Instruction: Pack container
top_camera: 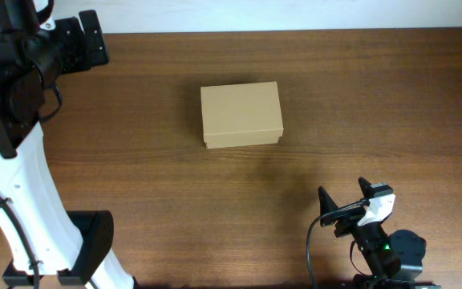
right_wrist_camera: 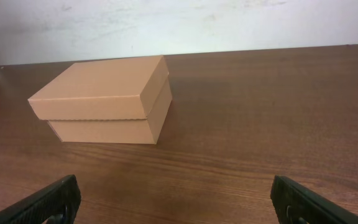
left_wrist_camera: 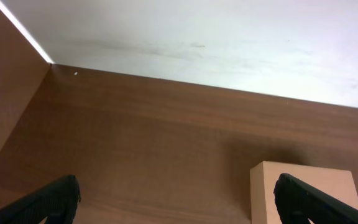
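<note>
A small brown cardboard box point(top_camera: 241, 115) sits flat on the dark wooden table point(top_camera: 391, 96). Its lid is down and shut, and the lid's edge hangs a little over the sides. Nothing is touching the box. The left gripper point(left_wrist_camera: 176, 183) is well off to the left of the box, up by the far corner of the table, next to the white wall point(left_wrist_camera: 229, 31). Its two black fingers point(left_wrist_camera: 48, 202) are spread wide apart and there is nothing between them. From the left wrist camera only one end of the box shows, low down by one finger, and the finger hides part of it. The right gripper point(top_camera: 342, 189) is on the near side of the box and a bit to the right, well apart from it. Its black fingers point(right_wrist_camera: 45, 202) are spread wide too and hold nothing. From the right wrist camera the whole box point(right_wrist_camera: 104, 93) shows, ahead of the fingers and off to the left, with bare table between it and the gripper. The thick white part of the left arm point(top_camera: 30, 201) stands to the left of the box, at the near edge of the table.
</note>
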